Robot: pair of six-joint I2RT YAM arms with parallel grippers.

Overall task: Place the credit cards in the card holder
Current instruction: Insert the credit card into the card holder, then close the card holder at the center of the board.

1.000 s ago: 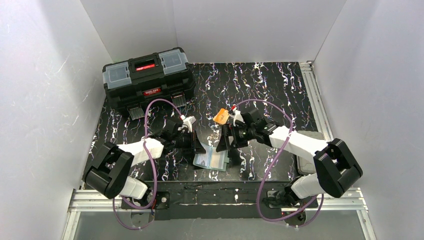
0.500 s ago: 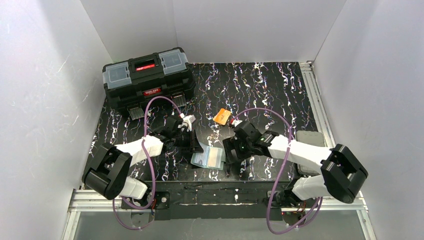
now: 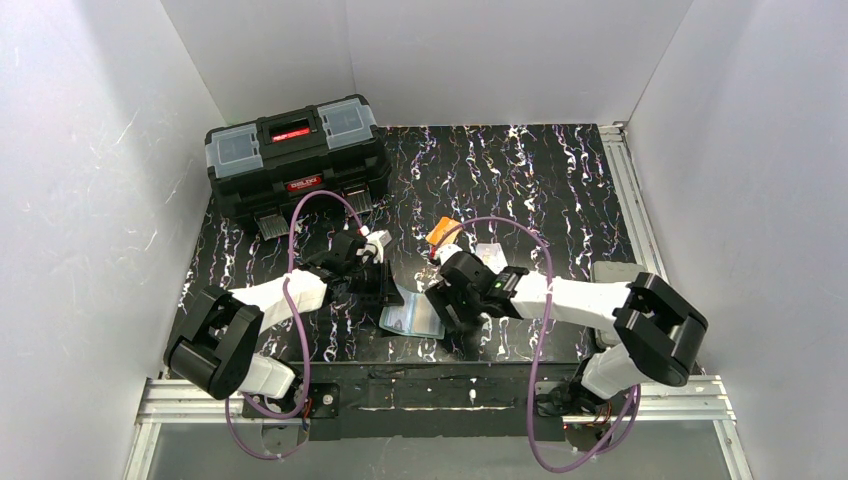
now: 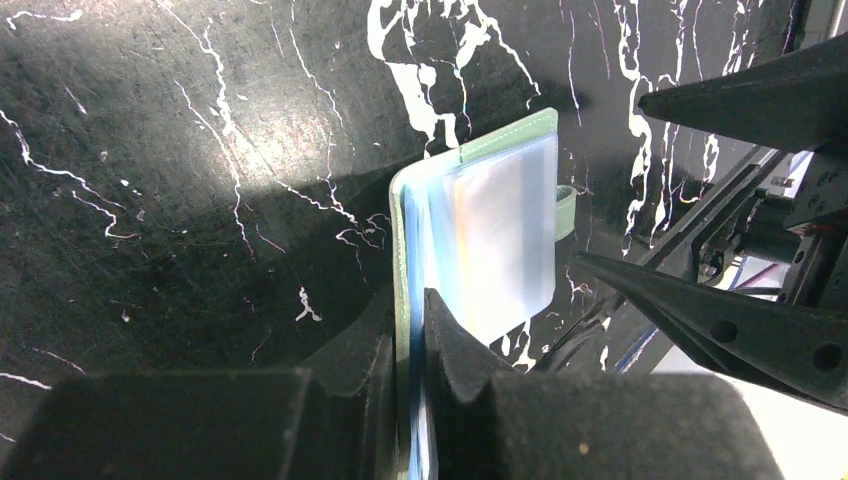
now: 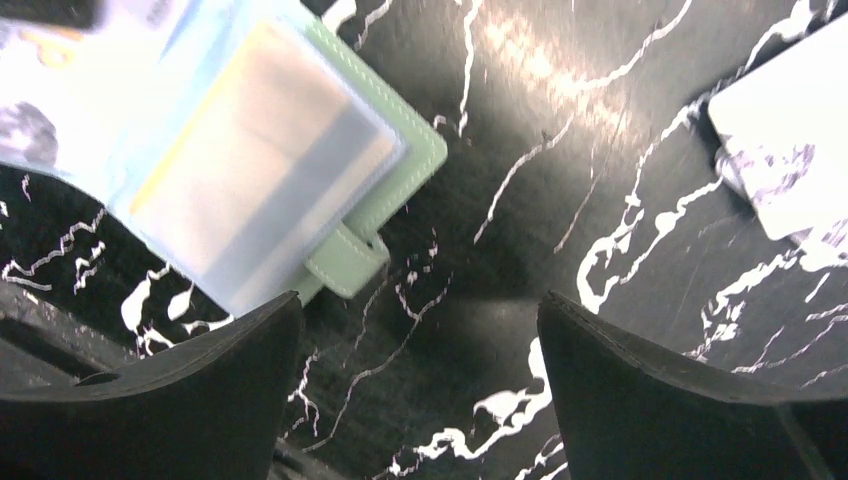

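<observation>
Change in the last sec.: the R gripper (image 5: 418, 310) was up beside the orange card (image 3: 440, 231). Now it has come back and down to the holder (image 3: 412, 318), w/ jaws spread wide and nothing btw. them, so no card was taken along. The orange card lies on the table (image 3: 570, 180) at the same place as before. The white card (image 3: 488, 250), before hidden under the arm, now shows near it to the right. Both are outside the holder, i.e. in my opinion these two are not done yet. The R arm seems to go first for the holder, maybe to steady or open it, but I cannot be sure.

The L gripper (image 4: 410, 310) has hardly moved. It is clenched on the holder's left edge, pinching the green cover w/ the clear pockets. The holder lies open, pockets up, near the front edge of the table, btw. the two grippers.

Room: tight at the holder. The R fingers straddle bare table just beside the tab (image 5: 345, 265), not touching it as far as I see. The front edge is near, so there is little room toward the bases. Behind the R arm, around the cards, there is more room to move; only the purple cable (image 3: 492, 219) arcs above the white card. The toolbox (image 3: 295, 155) is well apart, far left.
</observation>
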